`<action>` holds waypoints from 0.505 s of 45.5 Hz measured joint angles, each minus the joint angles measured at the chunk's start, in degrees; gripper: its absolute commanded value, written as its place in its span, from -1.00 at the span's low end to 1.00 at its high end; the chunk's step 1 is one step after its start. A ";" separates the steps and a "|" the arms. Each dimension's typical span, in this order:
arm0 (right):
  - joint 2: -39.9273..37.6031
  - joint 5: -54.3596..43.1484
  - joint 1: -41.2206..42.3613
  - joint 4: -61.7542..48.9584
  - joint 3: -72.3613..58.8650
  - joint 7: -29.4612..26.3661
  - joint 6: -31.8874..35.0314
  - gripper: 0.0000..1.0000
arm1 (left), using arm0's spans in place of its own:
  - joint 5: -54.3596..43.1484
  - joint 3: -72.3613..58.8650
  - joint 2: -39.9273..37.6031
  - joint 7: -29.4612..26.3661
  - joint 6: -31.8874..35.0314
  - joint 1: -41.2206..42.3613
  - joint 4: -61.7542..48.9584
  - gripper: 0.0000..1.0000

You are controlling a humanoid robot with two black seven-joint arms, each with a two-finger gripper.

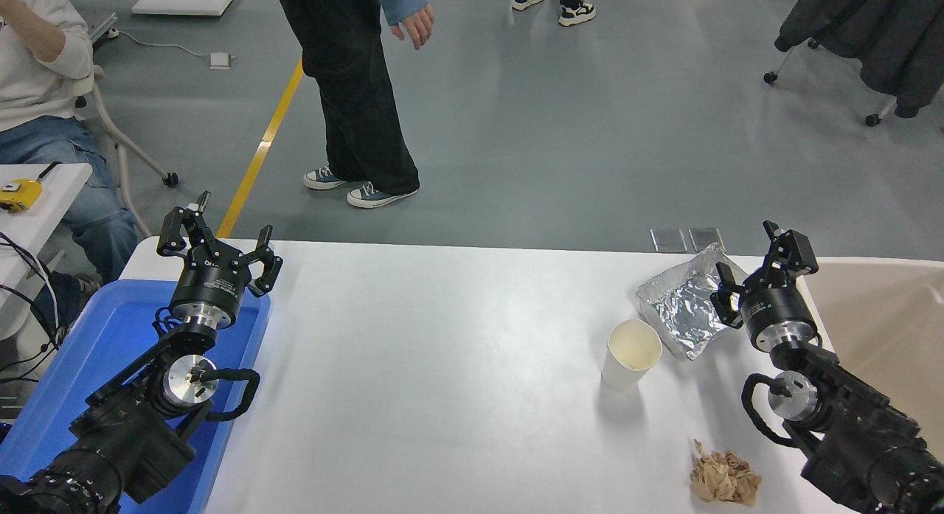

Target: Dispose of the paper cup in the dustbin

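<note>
Fingers of the right gripper (759,267) are spread wide and hold nothing, hovering at the right side of the table (442,337), over the right edge of the foil tray (682,304) and just left of the dustbin (885,315). The paper cup (632,354) stands upright just left of the tray's near corner, apart from the gripper. A crumpled piece of brown paper lies nearer. The left gripper (215,245), also open and empty, hangs over the blue tray (110,337) at far left.
</note>
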 measured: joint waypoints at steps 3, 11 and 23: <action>0.03 0.03 0.02 0.00 0.01 0.03 -0.01 1.00 | 0.00 0.00 0.00 0.01 0.00 0.00 0.00 1.00; 0.15 0.13 0.06 0.14 0.03 0.12 -0.01 1.00 | 0.00 -0.01 0.00 0.09 0.00 0.00 0.00 1.00; 0.22 0.17 0.21 0.25 0.01 0.23 0.26 1.00 | 0.00 -0.02 -0.01 0.08 0.00 0.00 0.00 1.00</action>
